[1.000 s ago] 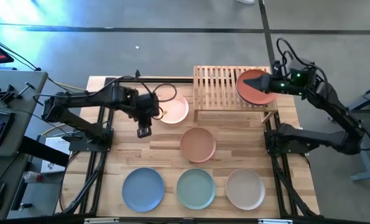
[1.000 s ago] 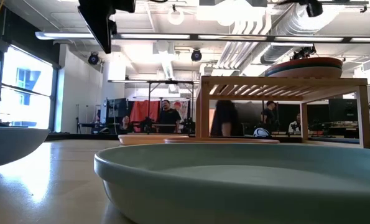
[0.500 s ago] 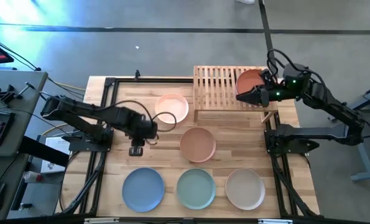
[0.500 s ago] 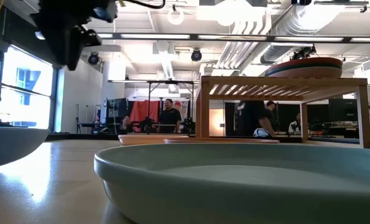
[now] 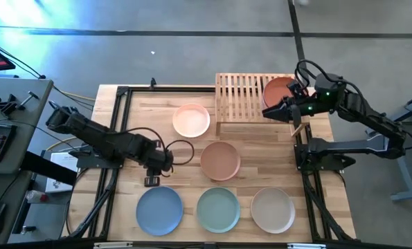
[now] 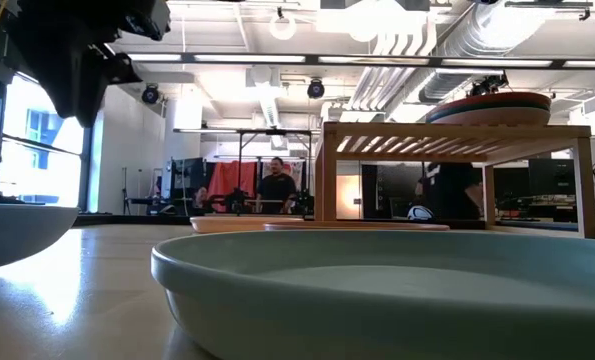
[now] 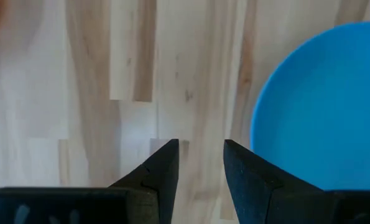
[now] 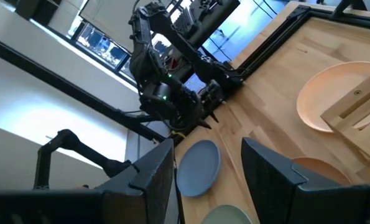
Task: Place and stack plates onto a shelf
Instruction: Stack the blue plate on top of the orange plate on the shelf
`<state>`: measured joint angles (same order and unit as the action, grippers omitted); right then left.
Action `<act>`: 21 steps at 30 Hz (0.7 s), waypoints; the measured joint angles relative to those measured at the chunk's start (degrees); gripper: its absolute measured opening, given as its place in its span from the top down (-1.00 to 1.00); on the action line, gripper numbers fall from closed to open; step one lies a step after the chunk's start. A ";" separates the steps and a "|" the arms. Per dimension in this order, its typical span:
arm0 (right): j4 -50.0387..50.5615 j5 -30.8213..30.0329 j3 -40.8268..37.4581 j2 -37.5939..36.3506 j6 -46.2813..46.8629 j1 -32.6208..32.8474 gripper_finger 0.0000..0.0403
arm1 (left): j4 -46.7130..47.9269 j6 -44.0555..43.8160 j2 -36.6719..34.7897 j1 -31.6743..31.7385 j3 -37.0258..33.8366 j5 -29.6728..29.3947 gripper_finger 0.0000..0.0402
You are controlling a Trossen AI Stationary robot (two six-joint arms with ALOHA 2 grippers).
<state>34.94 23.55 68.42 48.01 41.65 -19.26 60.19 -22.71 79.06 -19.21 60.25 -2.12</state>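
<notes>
A stack of plates topped by the rust red plate [image 5: 280,92] [image 6: 492,105] rests on the right end of the slatted wooden shelf [image 5: 244,97] [image 6: 457,132]. On the table lie the pale pink plate [image 5: 192,120] [image 8: 340,93], the salmon plate [image 5: 220,160], the light blue plate [image 5: 159,209] [image 7: 321,106] [image 8: 197,167], the mint plate [image 5: 218,209] [image 6: 377,290] and the beige plate [image 5: 273,209]. My left gripper [image 5: 152,181] [image 7: 200,149] hovers open over bare wood beside the light blue plate's far rim. My right gripper [image 5: 275,111] [image 8: 206,155] is open at the shelf's near right edge.
Black frame rails [image 5: 115,138] run along the table's left and right sides. The shelf's left half [image 5: 233,97] carries no plate. Bare wood lies between the pale pink and light blue plates. People stand in the room beyond the table [image 6: 272,185].
My left gripper has travelled from beside the pale pink plate toward the table's near edge, to just beyond the light blue plate. My right gripper has drawn back from over the rust red plate toward the shelf's near edge. The plates have stayed where they were.
</notes>
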 joint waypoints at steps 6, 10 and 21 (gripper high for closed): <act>0.72 -0.38 0.00 0.00 -1.80 0.19 0.16 | -3.98 -3.51 2.83 -2.51 0.00 -0.01 0.43; 1.93 -0.50 0.00 0.07 -1.76 0.19 0.16 | -7.26 -3.84 5.73 -4.38 0.00 0.02 0.43; 3.86 -0.50 0.00 0.07 -1.84 0.19 0.16 | -10.89 -4.14 13.03 -6.49 0.00 0.11 0.43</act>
<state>38.80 23.05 68.42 48.07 39.81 -19.07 49.30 -26.85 92.10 -25.69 60.25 -2.01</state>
